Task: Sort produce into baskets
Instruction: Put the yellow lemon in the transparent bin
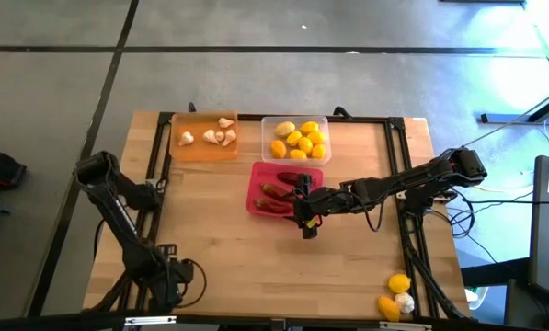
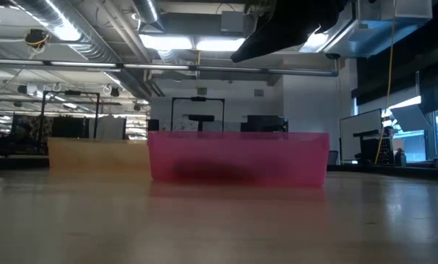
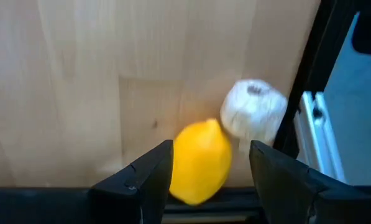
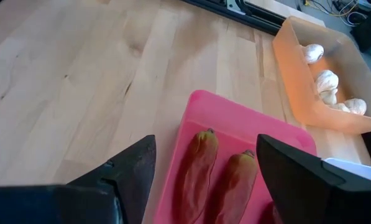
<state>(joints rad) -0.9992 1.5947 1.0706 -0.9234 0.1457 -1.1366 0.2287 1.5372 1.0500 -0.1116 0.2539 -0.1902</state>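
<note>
1. Noted at the near right corner of the desk [image 1: 237, 267]: three loose pieces of produce close together, a yellow lemon [image 1: 400, 282], an orange-yellow piece [image 1: 387, 306] and a white garlic bulb [image 1: 406, 300].
2. Noted at the left side of the desk: left arm [image 1: 118, 207], folded, well apart from all three trays.
3. Seen through the left wrist view: left end effector [image 3: 211, 149] with fingers spread wide, above a lemon [image 3: 201, 162] that lies on the wood. Both fingers stand clear of it, so nothing is clamped. A garlic bulb [image 3: 253, 115] touches that lemon, beside a dark rail at the desk edge.
4. Found mid-desk: right end effector [image 1: 306, 225] at the near edge of the pink tray [image 1: 256, 179], reached in from the right. Fingers wide apart, nothing held; confirmed by the right wrist view [image 4: 207, 149].
5. Found in the pink tray: dark red chili peppers [image 1: 279, 191], lying side by side.
6. Recorded at the far edge, left: orange tray [image 1: 203, 150] holding white garlic bulbs [image 1: 214, 135].
7. Recorded at the far edge, just right of it: clear tray [image 1: 266, 123] holding yellow lemons [image 1: 300, 140].
</note>
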